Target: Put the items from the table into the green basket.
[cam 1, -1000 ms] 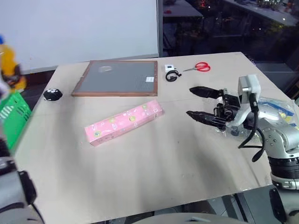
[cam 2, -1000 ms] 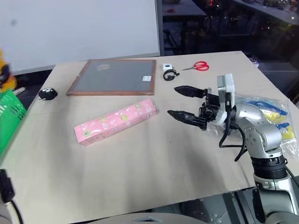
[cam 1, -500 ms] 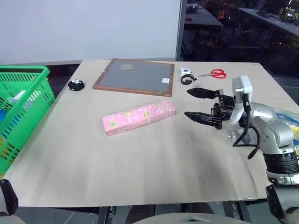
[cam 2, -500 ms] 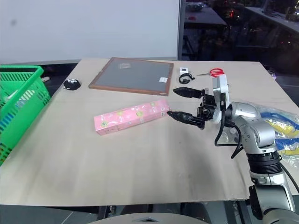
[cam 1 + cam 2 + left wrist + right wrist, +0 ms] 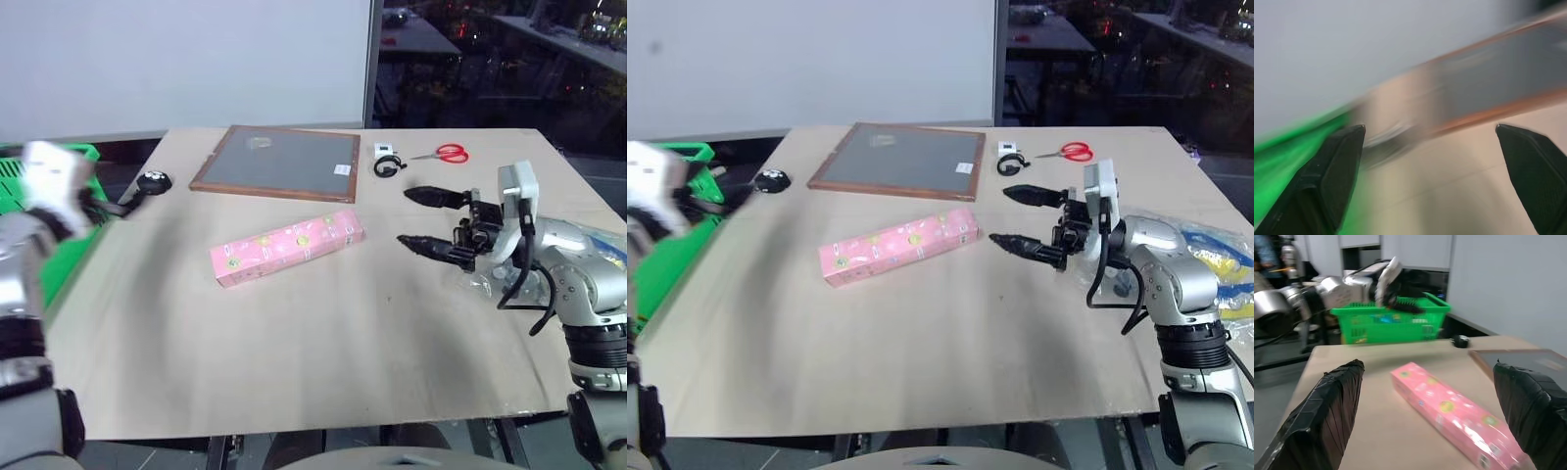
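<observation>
Right wrist view gives me the clearest look along my right tool (image 5: 1024, 217): its two black fingers (image 5: 1327, 416) stand wide apart with nothing between them, pointing left across the counter (image 5: 294, 352) toward the long pink printed carton (image 5: 286, 247). That carton lies flat near the middle of the counter, angled with its right end farther from me, and my right tool hovers just to the right of that end without touching it. Behind the right arm, at the right edge of the counter, I can see the clear crinkly plastic bag of yellow-blue goods (image 5: 1215, 269), partly hidden by the arm. The green basket (image 5: 1388, 323) sits off the left edge of the counter, with some colourful goods inside that I cannot make out. My left tool (image 5: 1405, 307) is at the counter's left side, over the near rim of the basket; it is blurred in the head views, but the left wrist view shows its fingers (image 5: 1327, 176) spread wide and empty. At the far side of the counter lies a brown-framed grey board (image 5: 279, 162), with a small black object (image 5: 155, 181) to its left, and to its right a small white device with a black cord (image 5: 388, 159) and red-handled scissors (image 5: 446, 153).
</observation>
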Motion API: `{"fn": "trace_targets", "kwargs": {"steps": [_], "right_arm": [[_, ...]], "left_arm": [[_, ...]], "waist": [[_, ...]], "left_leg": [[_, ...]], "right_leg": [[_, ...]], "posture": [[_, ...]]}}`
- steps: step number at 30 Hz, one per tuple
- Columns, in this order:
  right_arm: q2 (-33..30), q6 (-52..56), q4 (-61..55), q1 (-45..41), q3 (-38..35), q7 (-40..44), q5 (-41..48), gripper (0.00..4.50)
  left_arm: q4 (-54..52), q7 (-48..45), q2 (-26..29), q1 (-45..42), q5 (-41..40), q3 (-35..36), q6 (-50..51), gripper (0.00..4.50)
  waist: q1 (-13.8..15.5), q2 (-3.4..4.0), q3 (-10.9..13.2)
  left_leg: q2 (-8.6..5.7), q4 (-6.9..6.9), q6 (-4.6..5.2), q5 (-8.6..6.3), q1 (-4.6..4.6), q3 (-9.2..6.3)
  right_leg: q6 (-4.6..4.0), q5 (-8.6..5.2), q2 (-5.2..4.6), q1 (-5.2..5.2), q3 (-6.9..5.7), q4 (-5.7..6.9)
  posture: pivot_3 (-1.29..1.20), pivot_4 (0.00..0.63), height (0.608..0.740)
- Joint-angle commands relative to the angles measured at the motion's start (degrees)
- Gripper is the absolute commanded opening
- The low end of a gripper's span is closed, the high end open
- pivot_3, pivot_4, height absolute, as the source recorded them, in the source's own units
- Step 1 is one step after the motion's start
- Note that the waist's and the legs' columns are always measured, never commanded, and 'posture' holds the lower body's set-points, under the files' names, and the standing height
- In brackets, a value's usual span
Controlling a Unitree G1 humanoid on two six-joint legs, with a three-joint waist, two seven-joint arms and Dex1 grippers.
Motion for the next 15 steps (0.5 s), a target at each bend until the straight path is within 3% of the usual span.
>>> {"fn": "trace_targets", "kwargs": {"steps": [1, 9, 15], "right_arm": [[-1.7, -2.8, 0.2, 1.5, -2.2, 0.6, -1.8, 4.50], [-1.5, -4.1, -0.1, 3.1, -2.7, -0.2, -2.6, 4.50], [-1.8, -4.9, -1.0, 4.8, -3.8, -1.0, -2.4, 4.50]], "left_arm": [[-12.8, -5.4, 2.2, 5.5, 1.5, -5.4, 3.2, 4.45], [-8.2, -3.7, -1.7, -3.5, 11.9, -17.8, 8.8, 4.45], [0.2, -6.5, -3.4, -9.7, 19.7, -24.6, 3.4, 4.45]], "waist": [[-0.9, 0.07, 0.0], [-1.8, 0.41, 0.2], [-2.1, 0.42, 0.2]], "left_leg": [[0.04, -0.03, 0.00, 0.00, 0.01, 0.02], [0.16, 0.05, 0.03, 0.02, 0.11, -0.08], [0.14, 0.09, 0.03, 0.02, 0.11, 0.01]], "right_leg": [[0.00, -0.01, 0.05, -0.04, 0.02, 0.01], [0.04, -0.14, 0.36, -0.01, 0.07, 0.11], [-0.17, -0.02, 0.34, 0.02, 0.15, 0.06]], "posture": [[0.09, 0.000, 0.740], [0.03, 0.000, 0.740], [0.00, 0.000, 0.740]]}}
